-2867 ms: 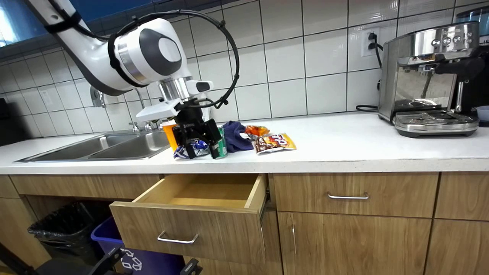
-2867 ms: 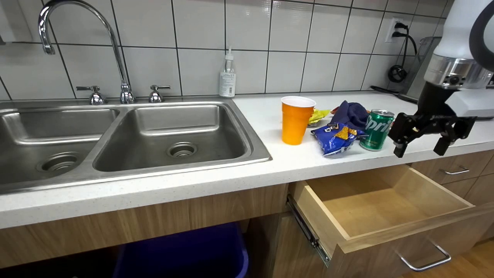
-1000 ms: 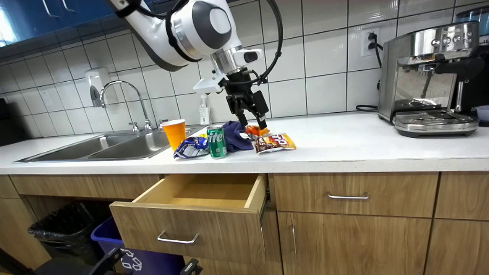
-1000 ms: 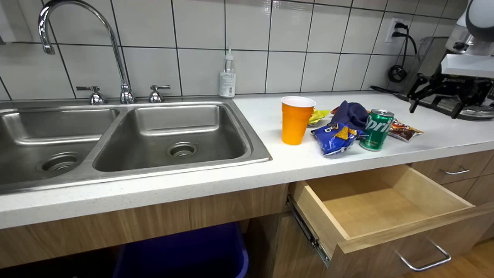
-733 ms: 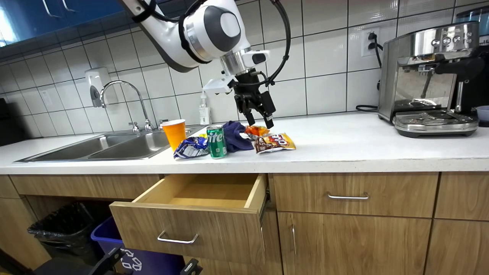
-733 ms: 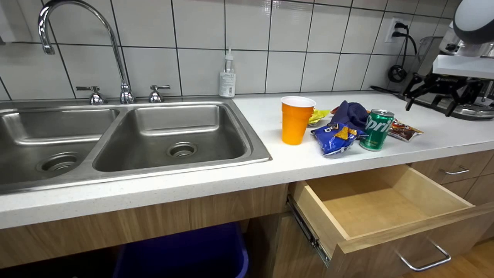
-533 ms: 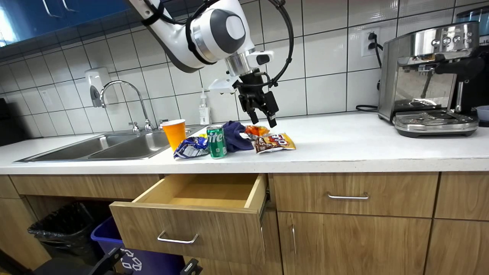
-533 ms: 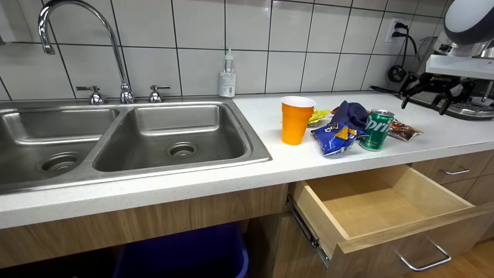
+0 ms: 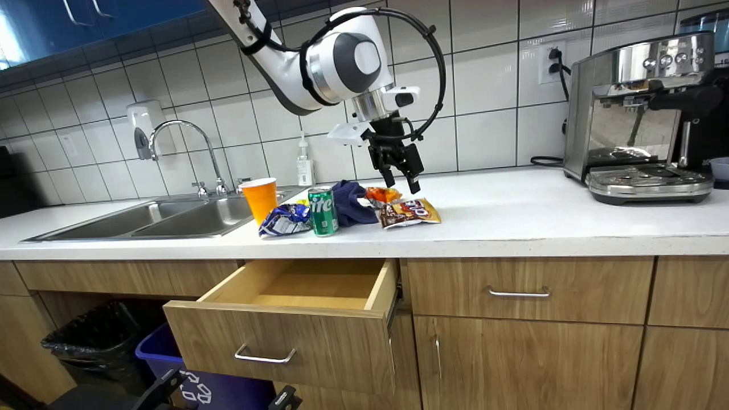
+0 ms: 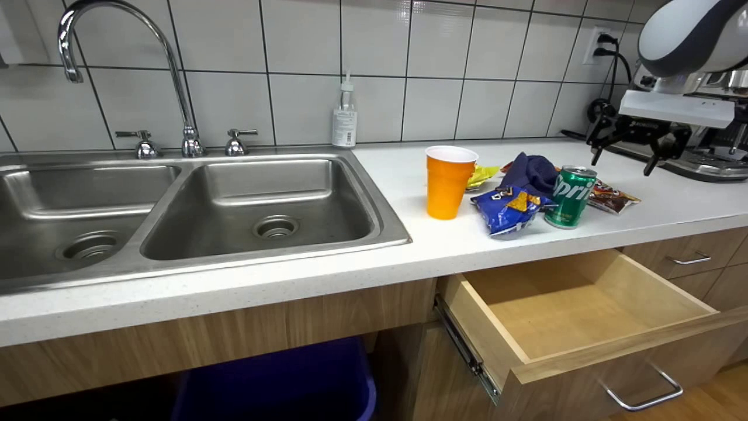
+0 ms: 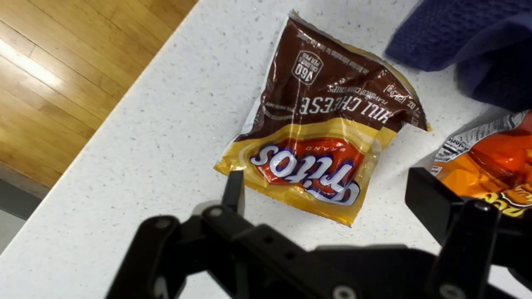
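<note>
The black two-fingered gripper (image 9: 402,185) is spread wide above a rectangular brown-and-yellow foil Fritos bag (image 11: 322,120), which is laid on the speckled white countertop (image 11: 166,137) near a crumpled navy-blue cloth (image 11: 453,33).

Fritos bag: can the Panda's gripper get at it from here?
Probably yes: the gripper is open and raised, nothing lies on the Fritos bag, and the bag's yellow end shows between the jaws in the wrist view. The orange packet, partly behind one jaw there, could crowd that side.
</note>
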Robot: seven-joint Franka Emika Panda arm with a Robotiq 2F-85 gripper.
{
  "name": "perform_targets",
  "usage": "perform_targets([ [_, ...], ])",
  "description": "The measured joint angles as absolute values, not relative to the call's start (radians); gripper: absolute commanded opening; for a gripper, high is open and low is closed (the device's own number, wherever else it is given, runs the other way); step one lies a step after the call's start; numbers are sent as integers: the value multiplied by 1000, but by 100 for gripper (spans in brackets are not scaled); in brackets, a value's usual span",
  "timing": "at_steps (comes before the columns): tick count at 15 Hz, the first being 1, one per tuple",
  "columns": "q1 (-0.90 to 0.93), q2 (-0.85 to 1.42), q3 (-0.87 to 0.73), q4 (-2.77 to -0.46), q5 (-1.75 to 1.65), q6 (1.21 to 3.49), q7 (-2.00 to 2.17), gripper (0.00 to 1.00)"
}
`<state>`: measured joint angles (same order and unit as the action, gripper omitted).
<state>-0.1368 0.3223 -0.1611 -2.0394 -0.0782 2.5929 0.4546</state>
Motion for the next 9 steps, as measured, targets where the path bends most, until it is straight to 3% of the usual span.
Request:
perform_targets([
  [9, -111, 455, -170, -1887, -74, 2505, 455, 100],
])
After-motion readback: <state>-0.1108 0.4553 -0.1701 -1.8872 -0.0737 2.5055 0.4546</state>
